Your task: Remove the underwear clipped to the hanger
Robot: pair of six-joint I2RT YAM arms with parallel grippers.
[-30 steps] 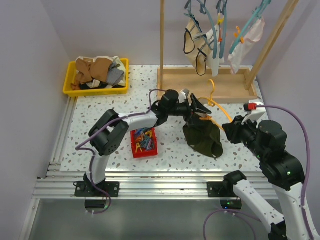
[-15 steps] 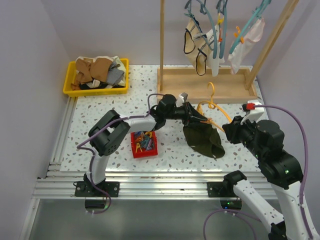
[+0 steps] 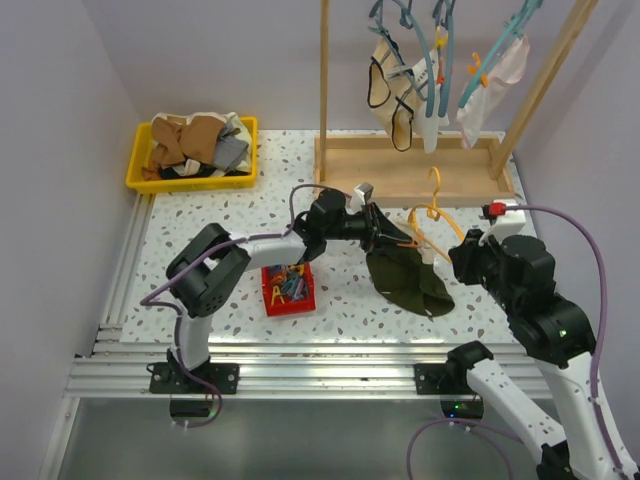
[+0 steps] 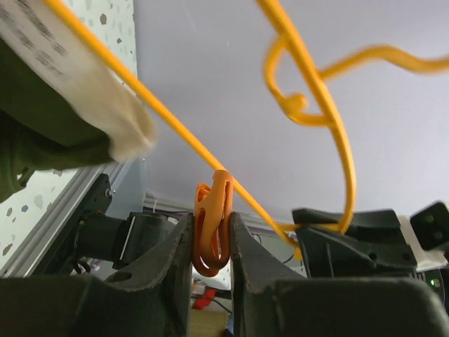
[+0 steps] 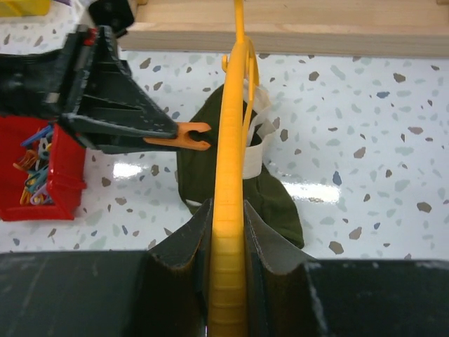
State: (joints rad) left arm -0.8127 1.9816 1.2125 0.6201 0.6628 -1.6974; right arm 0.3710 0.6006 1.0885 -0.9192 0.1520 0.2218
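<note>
Now, left gripper (image 4: 211, 229): jaws pinched on orange clip (image 4: 214, 203)
right gripper (image 5: 228, 212): jaws clamped on yellow hanger (image 5: 230, 140)
underwear (image 3: 405, 282): dark green, lying on surface (image 3: 250, 190)

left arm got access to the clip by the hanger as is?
Likely yes: the left end effector is closed on the orange clip, nothing between them, while the right end effector holds the hanger.

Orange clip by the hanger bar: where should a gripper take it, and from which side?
Pinch the orange clip across its tail handles, coming from the left arm's side: its mouth faces the yellow hanger and its tails point away. The left gripper is shut there.
</note>
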